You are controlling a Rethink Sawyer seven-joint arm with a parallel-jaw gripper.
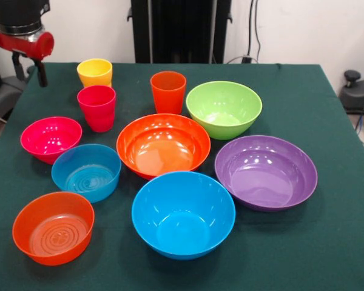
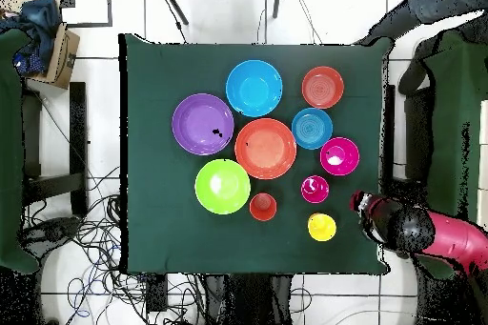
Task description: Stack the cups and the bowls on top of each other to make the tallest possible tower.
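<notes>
Green-clothed table (image 1: 327, 254): glossy plastic bowls, ridged cups lie unstacked; light, stiff, slippery — grip rims. Gripper (image 1: 29, 68) at corner; jaws fully open.

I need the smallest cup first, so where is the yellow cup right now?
In the front view the yellow cup stands far left, just behind the red-pink cup.

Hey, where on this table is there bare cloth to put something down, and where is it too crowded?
Bare cloth lies beside the purple bowl and lime green bowl, out to the table edge there, and along the edge in front of the large blue bowl. The middle is crowded: bowls ring the large orange bowl, cups close behind.
</notes>
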